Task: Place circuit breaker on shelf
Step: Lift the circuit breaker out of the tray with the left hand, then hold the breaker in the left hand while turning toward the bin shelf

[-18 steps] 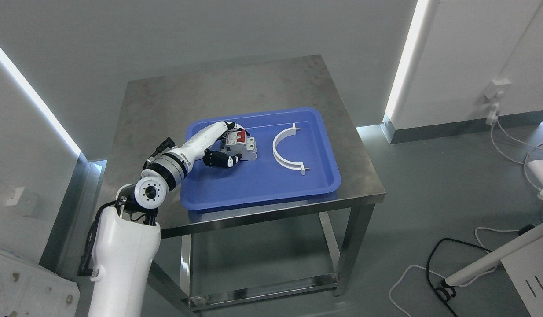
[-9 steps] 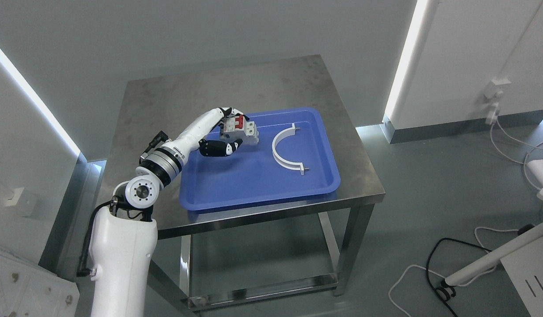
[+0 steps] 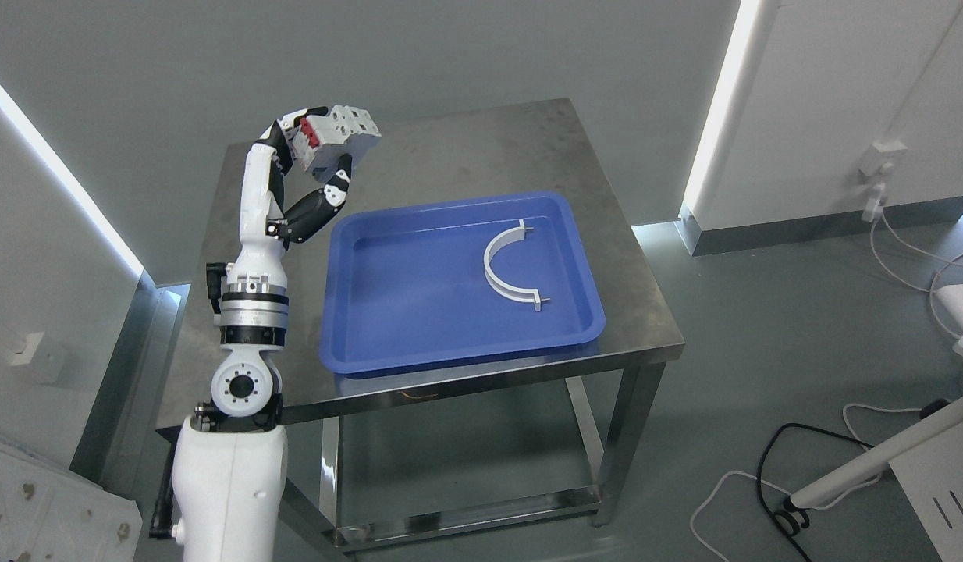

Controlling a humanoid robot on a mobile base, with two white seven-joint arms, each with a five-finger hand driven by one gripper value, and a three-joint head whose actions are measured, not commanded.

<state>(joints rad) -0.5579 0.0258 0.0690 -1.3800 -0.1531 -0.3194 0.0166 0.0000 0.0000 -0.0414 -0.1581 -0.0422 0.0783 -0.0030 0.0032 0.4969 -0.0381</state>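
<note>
My left hand (image 3: pixel 314 160) is shut on the circuit breaker (image 3: pixel 331 137), a white block with red switches. It holds the breaker high above the back left part of the steel table (image 3: pixel 419 152), clear of the blue tray (image 3: pixel 419 328). The left forearm stands nearly upright over the table's left side. My right arm is out of view. No shelf shows in this view.
A white half-ring bracket (image 3: pixel 506 269) lies in the right half of the blue tray. The table has a low steel base frame (image 3: pixel 466 511). Cables (image 3: pixel 770 468) lie and a white furniture leg stands on the floor at the right.
My left hand has lifted the circuit breaker out of the tray and swung it up and to the left, above the table's back left part.
</note>
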